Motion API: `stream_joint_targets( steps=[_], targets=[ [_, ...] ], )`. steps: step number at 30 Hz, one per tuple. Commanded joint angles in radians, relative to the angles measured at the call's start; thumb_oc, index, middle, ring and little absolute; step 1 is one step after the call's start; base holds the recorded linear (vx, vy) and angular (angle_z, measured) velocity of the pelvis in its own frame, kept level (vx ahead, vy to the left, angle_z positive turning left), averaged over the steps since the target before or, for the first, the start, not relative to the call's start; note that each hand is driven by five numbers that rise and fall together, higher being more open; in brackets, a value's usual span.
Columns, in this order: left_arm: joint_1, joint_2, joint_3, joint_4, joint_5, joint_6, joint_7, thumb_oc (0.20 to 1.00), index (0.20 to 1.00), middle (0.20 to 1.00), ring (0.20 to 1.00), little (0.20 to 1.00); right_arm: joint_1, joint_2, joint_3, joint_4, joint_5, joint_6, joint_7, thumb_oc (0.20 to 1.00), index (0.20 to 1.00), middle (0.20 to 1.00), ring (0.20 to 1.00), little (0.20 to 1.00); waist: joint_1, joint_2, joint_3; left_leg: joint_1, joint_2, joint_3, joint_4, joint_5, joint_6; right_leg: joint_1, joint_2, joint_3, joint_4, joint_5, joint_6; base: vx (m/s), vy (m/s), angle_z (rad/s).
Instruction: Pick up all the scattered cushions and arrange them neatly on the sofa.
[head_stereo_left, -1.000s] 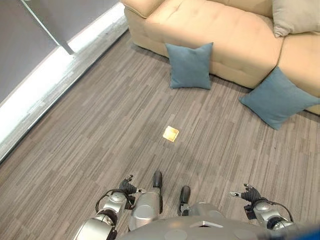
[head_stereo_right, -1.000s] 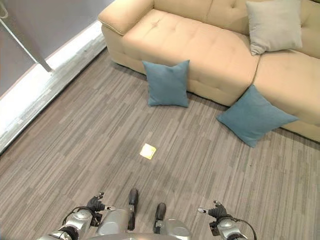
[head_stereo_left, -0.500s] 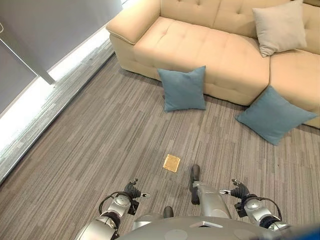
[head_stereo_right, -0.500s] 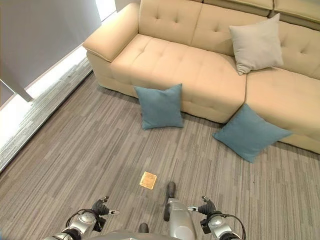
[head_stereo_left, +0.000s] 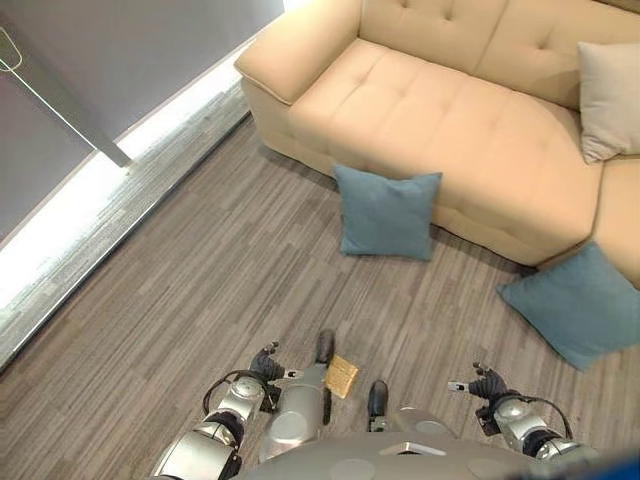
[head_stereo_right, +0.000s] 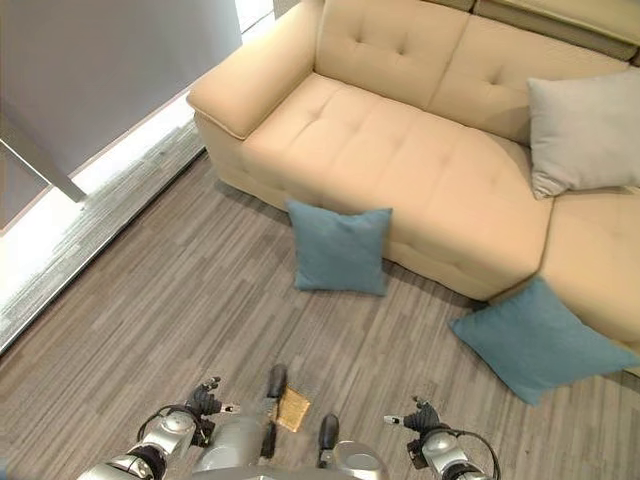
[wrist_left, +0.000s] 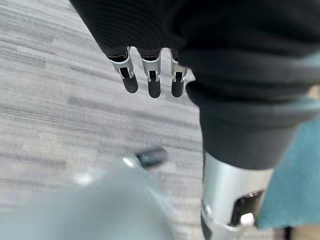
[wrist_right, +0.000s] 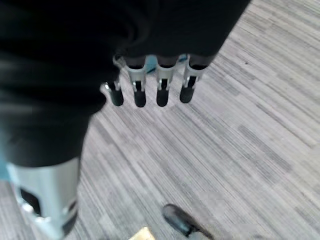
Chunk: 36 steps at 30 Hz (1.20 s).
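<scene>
Living room: tan tufted sofa (head_stereo_right: 420, 170), blue cushions (head_stereo_right: 340, 248) on wood-look floor (head_stereo_right: 160, 300).

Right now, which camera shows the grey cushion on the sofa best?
The right eye view: the grey cushion shows nearly whole, leaning on the sofa back. The left eye view cuts it off at the edge.

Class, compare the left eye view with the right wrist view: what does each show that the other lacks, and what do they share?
Left eye view, not the wrist view: the beige sofa, a grey cushion on its seat, the left blue cushion and right blue cushion on the floor by its front, and the left hand. Right wrist view, not the eye view: the fingers of the right hand close up, straight, holding nothing. Both: the right hand, striped grey floor and a small yellow square.
</scene>
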Motion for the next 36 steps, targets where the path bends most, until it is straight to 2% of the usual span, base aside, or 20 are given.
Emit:
stream_joint_targets(
  steps=[1,3,4,5,6,9,10,12,13,17,18,19,20,22,24,25,26,27,29,36],
  targets=[
    [0.018,-0.026,-0.016,0.031,0.017,-0.005,-0.01,1.0,1.0,1.0,1.0,1.0,0.01,-0.012,-0.003,-0.027,0.002,-0.016,0.001,1.0,1.0,1.0,1.0,1.0,0.016,-0.034,-0.044,0.094,-0.025,-0.003,0.048,-0.152,0.024,-0.087,-0.019,0.028,0.136,-0.02,0.113,0.24,0.165,-0.41],
    [0.013,-0.007,-0.012,0.028,0.012,0.002,-0.012,1.0,1.0,1.0,1.0,1.0,-0.029,-0.004,-0.01,-0.029,0.015,0.018,0.023,1.0,1.0,1.0,1.0,1.0,0.02,-0.028,-0.046,0.128,-0.025,0.007,0.041,-0.17,0.048,-0.138,-0.039,0.017,0.281,-0.017,0.145,0.16,0.129,-0.4],
    [0.014,0.005,0.0,0.024,0.021,-0.001,-0.01,1.0,1.0,1.0,1.0,1.0,-0.022,-0.037,0.005,-0.127,0.001,-0.049,0.028,1.0,1.0,1.0,1.0,1.0,0.017,-0.021,-0.04,0.138,-0.021,0.015,0.041,-0.175,0.059,-0.167,-0.051,0.012,0.348,-0.006,0.16,0.1,0.067,-0.23],
    [0.011,0.017,0.0,0.023,0.021,0.006,-0.018,1.0,1.0,1.0,1.0,1.0,-0.015,-0.041,-0.01,-0.07,-0.01,-0.012,0.023,1.0,1.0,1.0,1.0,1.0,0.012,-0.018,-0.039,0.146,-0.019,0.008,0.041,-0.18,0.064,-0.191,-0.058,0.001,0.399,0.009,0.171,0.18,0.034,-0.14],
    [0.009,0.022,0.0,0.029,0.02,0.0,-0.011,1.0,1.0,1.0,1.0,1.0,-0.022,-0.035,-0.017,-0.058,0.004,-0.007,0.01,1.0,1.0,1.0,1.0,1.0,0.0,-0.005,-0.032,0.185,-0.01,0.001,0.022,-0.194,0.074,-0.244,-0.078,-0.007,0.438,0.032,0.169,0.21,-0.034,-0.05],
    [0.004,0.021,0.002,0.036,0.016,0.002,-0.012,1.0,1.0,1.0,1.0,1.0,-0.022,-0.033,-0.009,-0.048,0.001,0.003,0.011,1.0,1.0,1.0,1.0,1.0,0.001,0.001,-0.034,0.21,0.001,-0.001,0.003,-0.209,0.073,-0.27,-0.105,-0.044,0.342,0.034,0.153,0.21,-0.125,0.11],
    [0.003,0.016,-0.002,0.041,0.014,-0.001,-0.012,1.0,1.0,1.0,1.0,1.0,-0.022,-0.031,-0.006,-0.045,0.006,0.008,0.013,1.0,1.0,1.0,1.0,1.0,-0.012,0.0,-0.03,0.231,-0.002,-0.015,0.002,-0.222,0.069,-0.301,-0.106,-0.017,0.269,0.068,0.16,0.24,-0.171,-0.14],
    [0.003,0.015,-0.002,0.042,0.015,-0.002,-0.012,1.0,1.0,1.0,1.0,1.0,-0.022,-0.032,-0.006,-0.047,0.005,0.012,0.014,1.0,1.0,1.0,1.0,1.0,-0.025,-0.002,-0.025,0.255,-0.003,-0.028,0.004,-0.236,0.063,-0.325,-0.097,0.026,0.223,0.093,0.17,0.26,-0.214,-0.29],
    [0.004,0.014,-0.003,0.049,0.023,-0.007,-0.012,1.0,1.0,1.0,1.0,1.0,-0.018,-0.033,-0.006,-0.044,0.009,0.009,0.017,1.0,1.0,1.0,1.0,1.0,-0.029,-0.017,-0.027,0.276,0.001,-0.03,0.014,-0.263,0.049,-0.309,-0.103,0.024,0.19,0.104,0.171,0.26,-0.273,-0.09],
    [0.014,0.008,0.005,0.055,0.025,-0.006,-0.015,1.0,1.0,1.0,1.0,1.0,-0.004,-0.032,-0.01,-0.034,0.025,0.002,0.019,1.0,1.0,1.0,1.0,1.0,-0.032,-0.025,-0.046,0.286,0.038,-0.035,0.033,-0.27,0.012,-0.254,-0.084,0.014,0.147,0.095,0.144,0.19,-0.272,0.38],
    [0.01,0.004,-0.002,0.046,0.023,-0.007,-0.018,1.0,1.0,1.0,1.0,1.0,-0.005,-0.037,-0.011,-0.033,0.041,-0.005,0.019,1.0,1.0,1.0,1.0,1.0,-0.031,-0.03,-0.035,0.222,0.059,-0.037,0.165,-0.208,-0.027,-0.201,-0.058,0.012,0.11,0.08,0.115,0.09,-0.41,0.47],
    [-0.004,0.003,-0.007,0.038,0.014,-0.006,-0.019,1.0,1.0,1.0,1.0,1.0,-0.008,-0.04,-0.013,-0.034,0.054,-0.008,0.017,1.0,1.0,1.0,1.0,1.0,-0.027,-0.042,-0.015,0.148,0.062,-0.028,0.278,-0.167,-0.036,-0.177,-0.054,0.009,0.09,0.072,0.097,0.07,-0.425,0.27],
    [-0.008,0.002,-0.007,0.034,0.006,-0.007,-0.016,1.0,1.0,1.0,1.0,1.0,-0.008,-0.04,-0.017,-0.035,0.062,-0.009,0.015,1.0,1.0,1.0,1.0,1.0,-0.026,-0.049,-0.007,0.122,0.07,-0.009,0.321,-0.148,-0.04,-0.163,-0.051,0.006,0.08,0.067,0.086,0.02,-0.223,0.12],
    [-0.008,0.001,-0.009,0.027,-0.004,-0.008,-0.02,1.0,1.0,1.0,1.0,1.0,0.0,-0.042,-0.019,-0.03,0.067,-0.006,0.016,1.0,1.0,1.0,1.0,1.0,-0.024,-0.055,-0.001,0.087,0.08,0.021,0.358,-0.15,-0.034,-0.143,-0.052,-0.004,0.064,0.058,0.078,0.08,-0.131,0.28],
    [-0.004,-0.002,-0.008,0.03,-0.008,-0.006,-0.019,1.0,1.0,1.0,1.0,1.0,0.008,-0.039,-0.019,-0.022,0.072,-0.006,0.02,1.0,1.0,1.0,1.0,1.0,-0.02,-0.059,-0.005,0.07,0.054,0.04,0.289,-0.198,-0.018,-0.123,-0.046,-0.006,0.051,0.044,0.081,0.18,-0.084,0.28],
    [-0.004,-0.004,-0.008,0.032,-0.007,-0.004,-0.019,1.0,1.0,1.0,1.0,1.0,0.013,-0.039,-0.019,-0.017,0.07,-0.006,0.02,1.0,1.0,1.0,1.0,1.0,-0.02,-0.058,-0.009,0.059,0.043,0.056,0.232,-0.202,-0.014,-0.113,-0.042,-0.014,0.048,0.035,0.085,0.24,-0.007,0.28],
    [-0.005,-0.003,-0.011,0.028,-0.007,-0.004,-0.019,1.0,1.0,1.0,1.0,1.0,0.016,-0.039,-0.02,-0.014,0.068,-0.005,0.018,1.0,1.0,1.0,1.0,1.0,-0.017,-0.051,-0.011,0.04,0.038,0.082,0.169,-0.166,-0.015,-0.096,-0.03,-0.014,0.045,0.021,0.085,0.22,0.013,0.39],
    [-0.004,-0.002,-0.013,0.024,-0.005,-0.005,-0.017,1.0,1.0,1.0,1.0,1.0,0.018,-0.039,-0.02,-0.012,0.064,-0.004,0.015,1.0,1.0,1.0,1.0,1.0,-0.015,-0.048,-0.008,0.018,0.037,0.092,0.164,-0.145,-0.016,-0.089,-0.023,-0.014,0.049,0.01,0.083,0.17,0.041,0.3],
    [0.008,-0.001,-0.009,0.026,-0.002,-0.003,-0.02,1.0,1.0,1.0,1.0,1.0,0.027,-0.033,-0.022,-0.012,0.059,-0.004,0.019,1.0,1.0,1.0,1.0,1.0,-0.014,-0.04,-0.022,0.068,0.041,0.096,0.099,-0.14,-0.01,-0.082,-0.008,-0.011,0.066,-0.001,0.083,0.19,0.077,0.02],
    [0.025,0.01,0.007,0.032,0.002,0.0,-0.027,1.0,1.0,1.0,1.0,1.0,0.036,-0.022,-0.02,-0.015,0.028,-0.002,0.026,1.0,1.0,1.0,1.0,1.0,0.004,-0.043,-0.061,0.151,0.013,0.087,0.045,-0.178,0.031,-0.074,-0.042,-0.013,0.138,-0.022,0.115,0.15,0.122,-0.09]
  ],
)
